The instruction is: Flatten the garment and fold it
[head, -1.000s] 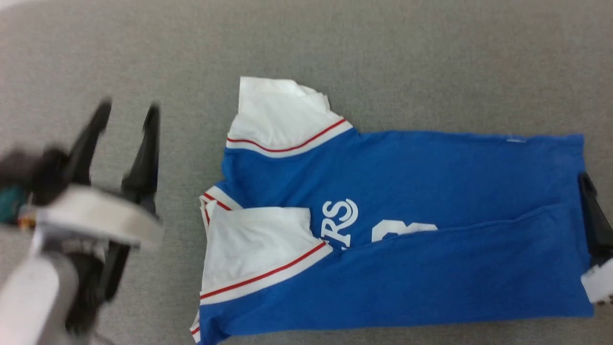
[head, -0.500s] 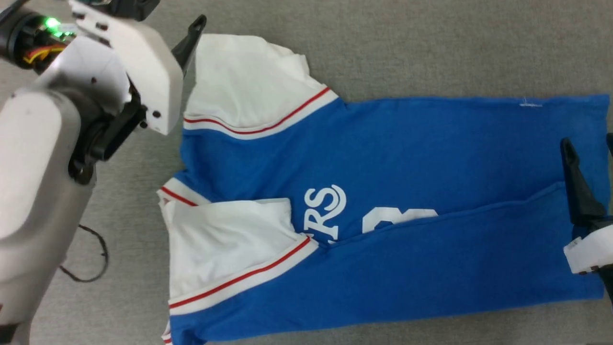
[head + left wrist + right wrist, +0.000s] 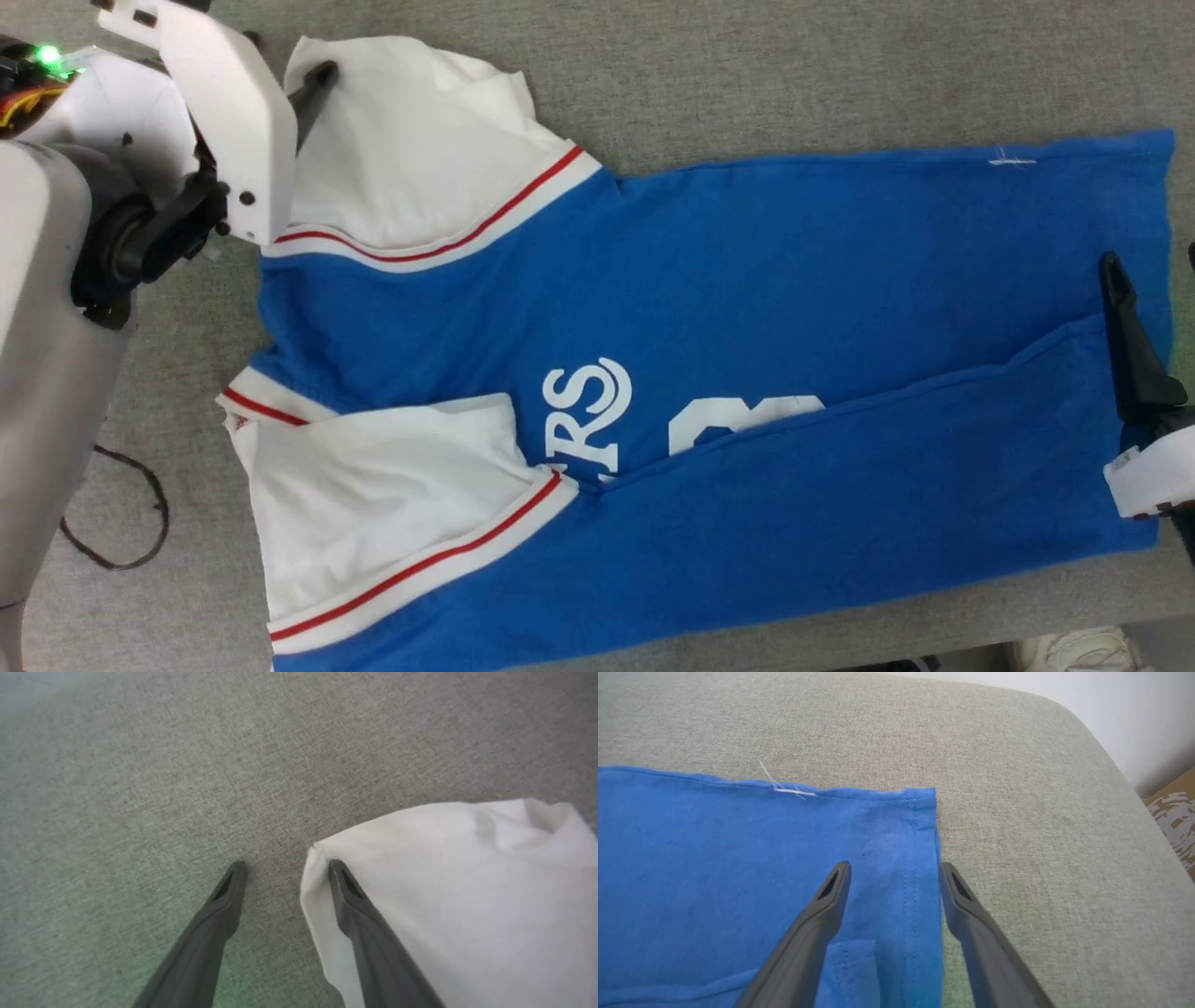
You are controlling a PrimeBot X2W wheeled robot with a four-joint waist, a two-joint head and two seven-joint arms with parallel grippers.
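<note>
- Right gripper (image 3: 895,868): jaws standing wide apart, straddling the stitched blue hem (image 3: 920,858), gripping nothing.
- Garment (image 3: 747,308): soft blue jersey lying partly folded on the grey woven tabletop (image 3: 840,75).
- Left gripper (image 3: 286,864): jaws starting to close, one finger lying over the white sleeve (image 3: 444,882) corner.

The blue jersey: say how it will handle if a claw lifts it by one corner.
The jersey will probably droop and trail: it lies thin, with soft folded layers. It looks light, a flat sheet of cloth. On the grey woven surface it may drag rather than slide.
</note>
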